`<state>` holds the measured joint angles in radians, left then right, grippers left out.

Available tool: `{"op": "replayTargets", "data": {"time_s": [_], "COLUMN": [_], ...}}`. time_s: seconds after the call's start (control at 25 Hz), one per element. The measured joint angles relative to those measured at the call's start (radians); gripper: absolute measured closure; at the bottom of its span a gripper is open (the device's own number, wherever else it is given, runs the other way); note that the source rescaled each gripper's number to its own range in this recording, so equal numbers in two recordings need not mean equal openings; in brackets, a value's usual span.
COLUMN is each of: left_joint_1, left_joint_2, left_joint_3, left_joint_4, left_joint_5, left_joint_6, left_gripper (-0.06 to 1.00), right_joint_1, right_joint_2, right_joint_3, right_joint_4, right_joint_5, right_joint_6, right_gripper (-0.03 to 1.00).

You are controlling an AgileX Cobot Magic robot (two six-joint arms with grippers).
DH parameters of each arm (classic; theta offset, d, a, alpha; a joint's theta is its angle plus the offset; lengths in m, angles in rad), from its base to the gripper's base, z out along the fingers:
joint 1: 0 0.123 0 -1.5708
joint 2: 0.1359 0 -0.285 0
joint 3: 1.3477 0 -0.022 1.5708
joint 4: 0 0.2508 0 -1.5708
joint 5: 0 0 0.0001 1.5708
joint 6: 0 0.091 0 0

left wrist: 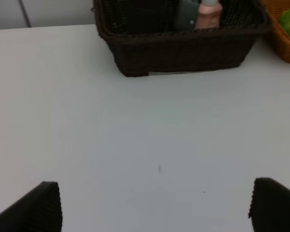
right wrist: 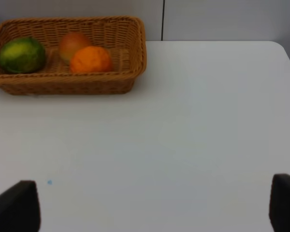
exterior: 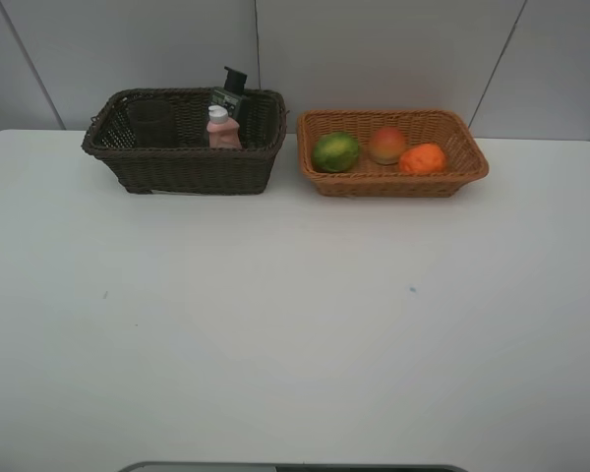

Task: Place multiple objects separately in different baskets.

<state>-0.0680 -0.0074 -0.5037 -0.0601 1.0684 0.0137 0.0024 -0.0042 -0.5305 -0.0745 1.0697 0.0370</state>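
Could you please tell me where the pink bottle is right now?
In the high view the pink bottle stands inside the dark basket at back left, near its right end, just in front of the grey bottle.

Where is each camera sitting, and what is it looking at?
Exterior high: mounted high, looks down on the table toward both baskets; no arm shows.
Left wrist: on the left arm, faces the dark brown basket; open left gripper fingertips show.
Right wrist: on the right arm, faces the orange-tan basket; open right gripper fingertips show.
Shared: both wrist views catch the green fruit.
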Motion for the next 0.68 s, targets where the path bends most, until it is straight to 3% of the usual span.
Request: {"op": "replayTargets", "data": {"time_s": [0.2, 0.68], "left_joint_1": [0.071, 0.076], "left_joint_2": [0.000, 0.000], "left_joint_3": [0.000, 0.000], "left_joint_4": [0.000, 0.000], "left_joint_5": [0.000, -0.001], "left_joint_6": [0.000, 0.000], "left_gripper": [-0.05, -0.05], "right_joint_1": [0.000, 0.000], "right_joint_2": [0.000, 0.000], "right_joint_3": [0.000, 0.000], "right_joint_4": [0.000, 0.000], "right_joint_5": [0.000, 0.000], "right_joint_6": [0.000, 0.000], "right_gripper": [-0.03, -0.03]}}
